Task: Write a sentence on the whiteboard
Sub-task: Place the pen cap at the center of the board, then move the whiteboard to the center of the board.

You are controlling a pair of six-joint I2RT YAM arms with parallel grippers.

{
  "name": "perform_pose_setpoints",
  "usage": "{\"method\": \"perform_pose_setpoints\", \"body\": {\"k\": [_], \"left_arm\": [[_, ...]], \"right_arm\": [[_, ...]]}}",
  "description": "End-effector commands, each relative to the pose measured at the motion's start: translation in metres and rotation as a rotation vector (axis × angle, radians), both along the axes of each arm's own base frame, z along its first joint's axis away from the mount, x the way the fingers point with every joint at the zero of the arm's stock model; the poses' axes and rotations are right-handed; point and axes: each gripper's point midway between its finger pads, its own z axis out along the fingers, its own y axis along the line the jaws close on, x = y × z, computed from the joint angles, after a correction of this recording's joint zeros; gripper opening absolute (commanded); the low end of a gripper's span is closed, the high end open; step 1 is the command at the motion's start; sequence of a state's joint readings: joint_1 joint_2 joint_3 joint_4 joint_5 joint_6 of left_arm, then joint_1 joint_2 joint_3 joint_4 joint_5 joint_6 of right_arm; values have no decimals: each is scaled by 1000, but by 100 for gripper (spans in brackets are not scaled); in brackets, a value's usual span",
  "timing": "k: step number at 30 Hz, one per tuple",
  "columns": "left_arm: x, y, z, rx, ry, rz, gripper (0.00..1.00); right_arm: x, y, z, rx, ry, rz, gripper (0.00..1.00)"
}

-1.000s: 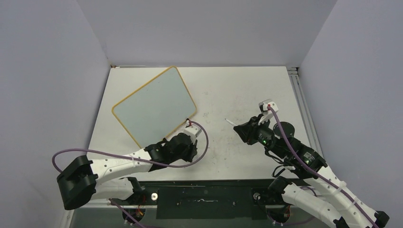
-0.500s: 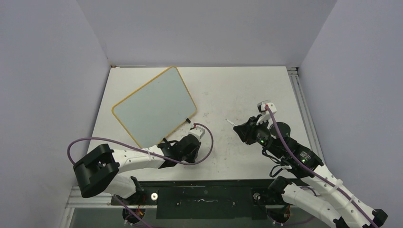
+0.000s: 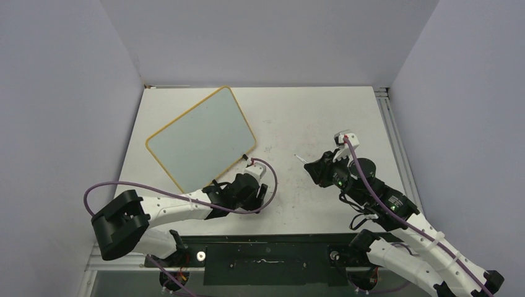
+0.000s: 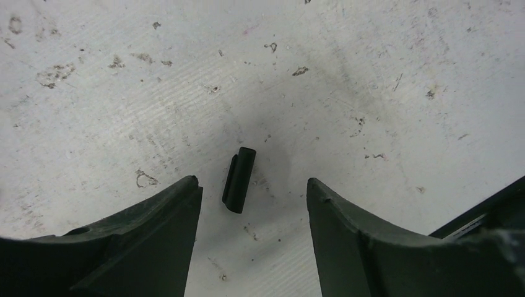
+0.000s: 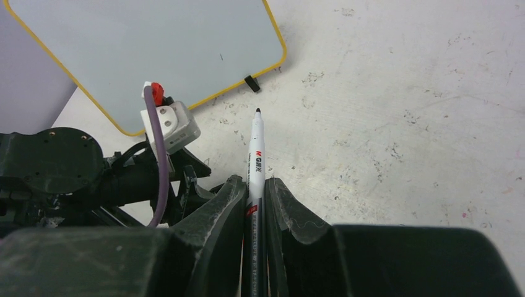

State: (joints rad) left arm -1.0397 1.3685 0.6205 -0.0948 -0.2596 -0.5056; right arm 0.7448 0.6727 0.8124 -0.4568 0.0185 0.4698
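The whiteboard [image 3: 201, 139] [image 5: 155, 43], pale with a yellow rim, lies angled at the table's back left. Its face is blank apart from one tiny dark speck, and no sentence is in view. My right gripper [image 5: 255, 182] [image 3: 317, 170] is shut on a white marker [image 5: 255, 154] [image 3: 301, 159]. The marker's bare black tip points toward the board's near corner and stays clear of the board. My left gripper [image 4: 254, 182] [image 3: 246, 189] hangs open just above the table, right of the board's near edge. A small black marker cap [image 4: 238, 179] lies loose on the table between its fingers.
The tabletop [image 3: 309, 117] is scuffed and speckled with marks. A black foot [image 5: 251, 83] sticks out from the board's near edge. A metal rail [image 3: 390, 124] runs along the table's right side. Grey walls close in the left, back and right.
My left gripper has opened and the black cap now lies free on the table. The left arm has shifted slightly right; the right gripper with the marker has edged toward the board.
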Motion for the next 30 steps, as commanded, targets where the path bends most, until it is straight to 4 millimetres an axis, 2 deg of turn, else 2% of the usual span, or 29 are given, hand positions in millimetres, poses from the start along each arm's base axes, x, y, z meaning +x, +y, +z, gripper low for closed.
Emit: {"method": "perform_pose_setpoints", "body": {"k": [1,6,12,15,26,30], "left_arm": [[24,-10,66,-101,-126,17,64],[45,20,116,-164,-164,40,68],[55,57,175,-200,-207,34,68],[61,80,199,-229,-214,49,68],[92,186,291,-315,-391,293,69],[99,223,308,-355,-444,387,70]], "right_arm": [[8,-3,22,48,-64,-42,5],[11,-7,28,47,-85,-68,5],[15,-11,33,45,-108,-89,5],[16,-9,38,46,-127,-82,5],[17,28,40,78,-160,74,5],[16,39,41,83,-167,111,5]]}}
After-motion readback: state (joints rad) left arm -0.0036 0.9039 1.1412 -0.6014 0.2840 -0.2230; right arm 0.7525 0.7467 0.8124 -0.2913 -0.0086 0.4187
